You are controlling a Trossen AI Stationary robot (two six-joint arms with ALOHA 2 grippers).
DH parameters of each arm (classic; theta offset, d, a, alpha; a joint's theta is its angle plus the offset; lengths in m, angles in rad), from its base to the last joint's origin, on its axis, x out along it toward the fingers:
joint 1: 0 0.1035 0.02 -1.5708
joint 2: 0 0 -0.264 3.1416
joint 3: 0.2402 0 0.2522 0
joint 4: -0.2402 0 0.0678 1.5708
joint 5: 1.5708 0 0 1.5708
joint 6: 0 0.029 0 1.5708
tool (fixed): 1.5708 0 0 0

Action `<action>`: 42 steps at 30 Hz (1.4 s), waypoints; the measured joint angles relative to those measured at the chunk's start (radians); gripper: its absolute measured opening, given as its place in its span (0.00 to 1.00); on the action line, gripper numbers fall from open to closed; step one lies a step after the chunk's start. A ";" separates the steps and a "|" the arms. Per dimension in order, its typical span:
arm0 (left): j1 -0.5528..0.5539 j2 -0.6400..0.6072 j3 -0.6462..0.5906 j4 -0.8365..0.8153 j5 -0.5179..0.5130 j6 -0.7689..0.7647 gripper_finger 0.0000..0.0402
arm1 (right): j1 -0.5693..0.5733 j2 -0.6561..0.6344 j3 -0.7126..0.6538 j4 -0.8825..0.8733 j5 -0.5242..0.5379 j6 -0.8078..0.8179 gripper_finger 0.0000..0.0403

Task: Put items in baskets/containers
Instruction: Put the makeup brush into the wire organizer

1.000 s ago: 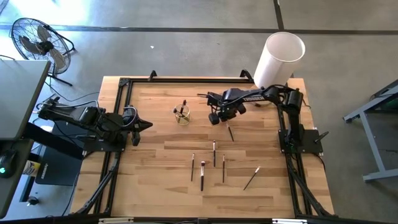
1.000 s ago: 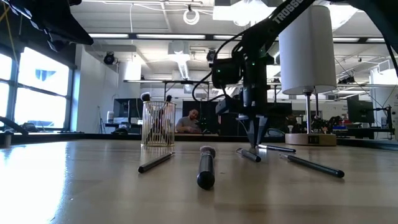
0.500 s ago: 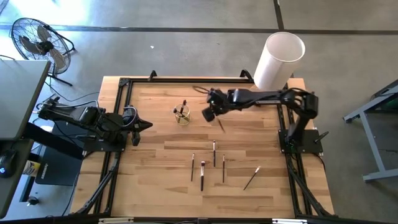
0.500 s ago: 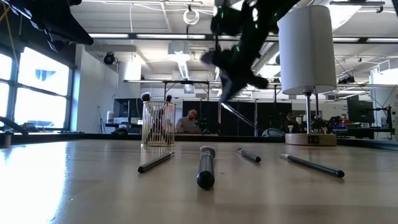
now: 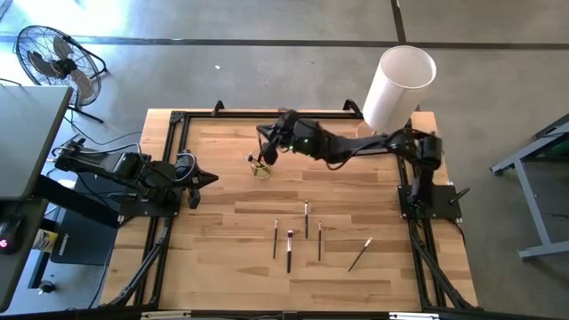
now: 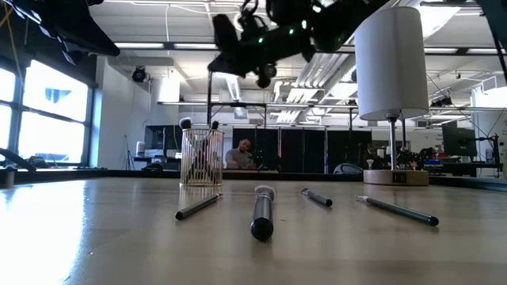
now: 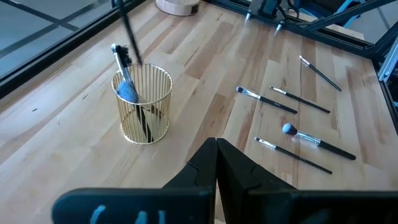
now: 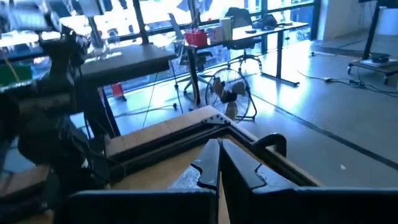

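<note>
A small round cup of thin gold wires (image 5: 260, 166) (image 7: 143, 102) (image 6: 201, 157) stands on the table's far half and holds two brushes (image 7: 126, 74). Several more thin brushes (image 5: 290, 248) (image 7: 269, 100) lie flat on the near middle of the table. My right gripper (image 5: 267, 144) (image 6: 219, 43) reaches out level, high over the cup, and is shut on a thin dark brush (image 7: 129, 34) (image 6: 208, 95). My left gripper (image 5: 212, 178) (image 7: 216, 147) waits shut at the table's left edge, pointing at the cup. My right gripper holds the dark brush by its upper end, which the gripper itself hides. The brush is lifted clear of the table. It hangs nearly upright below the fingers, and its lower end (image 7: 139, 61) is at the cup's rim.
A tall white cylinder (image 5: 397, 84) (image 6: 388, 59) stands at the far right corner on a round wooden base (image 7: 177, 6). Black frame rails (image 5: 173, 151) run along the table's edges. A fan (image 5: 53, 58) stands on the floor. A person (image 6: 245, 152) sits in the room behind.
My right gripper took a brush off the table right of the cup. It rose high and swung toward the table's left and far edge, tipping from pointing down to nearly level. The brush went from lying flat to hanging over the cup.
</note>
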 joint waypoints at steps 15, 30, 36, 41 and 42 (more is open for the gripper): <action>0.000 0.007 0.000 0.043 -0.003 0.012 0.13 | 0.021 0.051 0.000 -0.184 -0.054 0.019 0.20; 0.000 0.518 0.066 0.427 -0.054 -0.178 0.27 | 0.108 -0.440 -0.201 -1.053 0.035 0.190 0.22; 0.000 0.839 0.331 0.307 -0.063 -0.397 0.27 | 0.225 -0.778 -0.541 -1.057 0.015 0.438 0.21; 0.033 1.099 0.618 0.011 0.044 -0.600 0.27 | 0.316 -1.000 -0.725 -1.085 0.015 0.573 0.21; 0.044 1.142 0.669 -0.056 0.085 -0.653 0.27 | 0.331 -1.031 -0.754 -1.087 0.015 0.586 0.21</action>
